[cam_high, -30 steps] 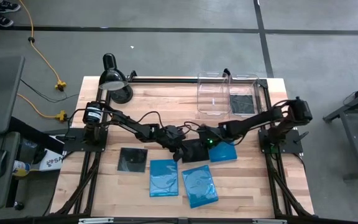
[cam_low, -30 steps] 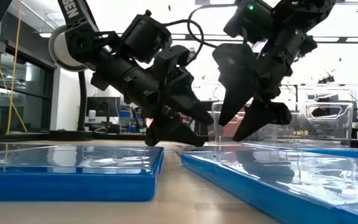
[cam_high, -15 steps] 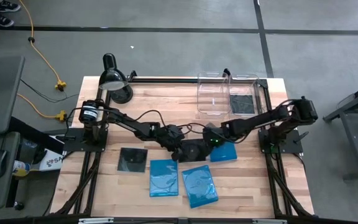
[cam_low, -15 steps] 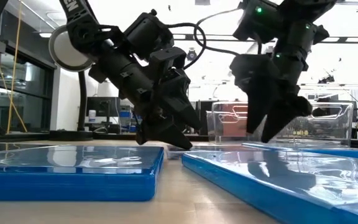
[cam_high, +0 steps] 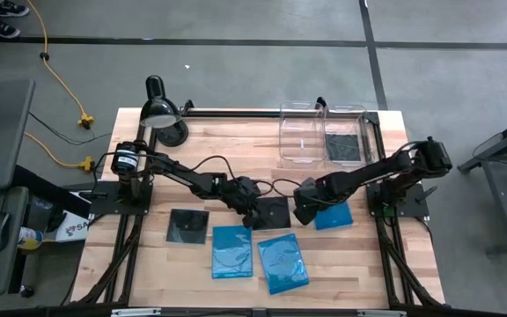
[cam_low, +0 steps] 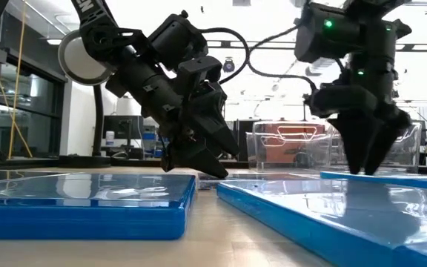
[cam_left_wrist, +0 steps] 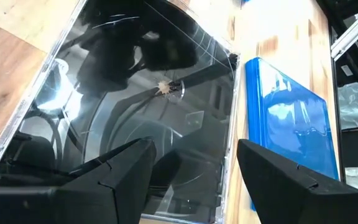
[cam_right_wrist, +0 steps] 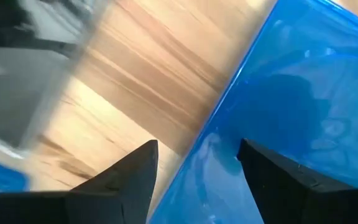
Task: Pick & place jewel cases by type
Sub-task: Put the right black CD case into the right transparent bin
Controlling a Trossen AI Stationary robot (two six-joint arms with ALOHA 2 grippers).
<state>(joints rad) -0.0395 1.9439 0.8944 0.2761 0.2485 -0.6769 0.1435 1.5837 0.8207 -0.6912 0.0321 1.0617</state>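
You've got a grey concrete floor (cam_high: pixel 236 70) with dark seam lines and a yellow cable (cam_high: pixel 60 79) trailing across it. Black desk lamp (cam_high: pixel 164 113) sits at the wooden table (cam_high: pixel 236 145) far-left corner. Bright ceiling strip lights (cam_low: pixel 273 46) behind, windows (cam_low: pixel 6 96) at left.

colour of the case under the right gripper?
Bright blue case, under the right gripper; the right wrist view shows it best.

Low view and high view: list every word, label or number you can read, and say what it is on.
"EN": white letters, cut off by the frame edge, on the left arm in the low view.
White label beside the table's left edge, high view: too small to read.
Nothing else legible.
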